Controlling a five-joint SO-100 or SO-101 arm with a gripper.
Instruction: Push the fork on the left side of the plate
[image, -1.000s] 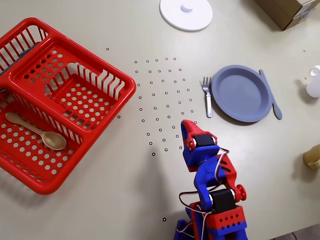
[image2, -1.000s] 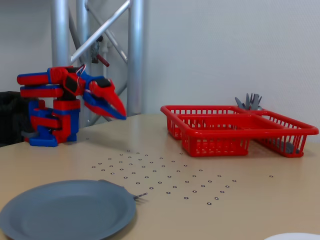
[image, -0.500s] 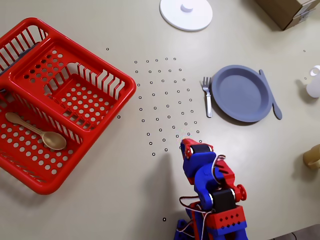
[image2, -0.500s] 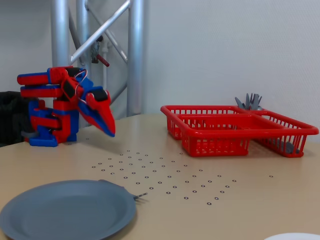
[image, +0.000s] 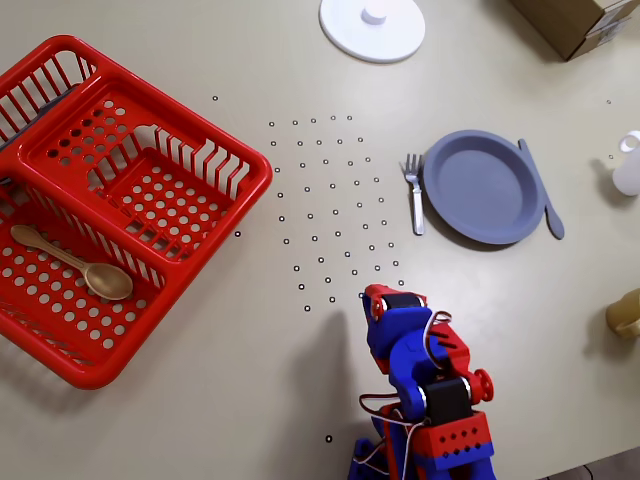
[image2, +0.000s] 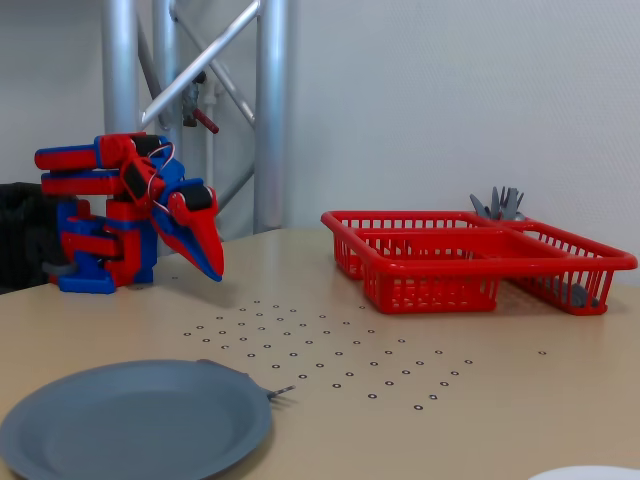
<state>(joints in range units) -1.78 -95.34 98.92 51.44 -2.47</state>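
The small silver fork (image: 414, 193) lies on the table right beside the left rim of the slate-blue plate (image: 483, 187) in the overhead view, tines pointing away from the arm. In the fixed view its tines (image2: 280, 391) and handle end stick out past the plate (image2: 130, 420). My red and blue gripper (image: 372, 300) is folded back near the arm's base, well short of the fork. In the fixed view the gripper (image2: 213, 270) points down just above the table, its jaws together and empty.
A slate-blue utensil (image: 541, 190) lies along the plate's right rim. A red basket (image: 150, 215) at the left holds a wooden spoon (image: 75, 262). A white lid (image: 373, 25), a cardboard box (image: 575, 22) and small objects (image: 628, 165) sit at the far and right edges.
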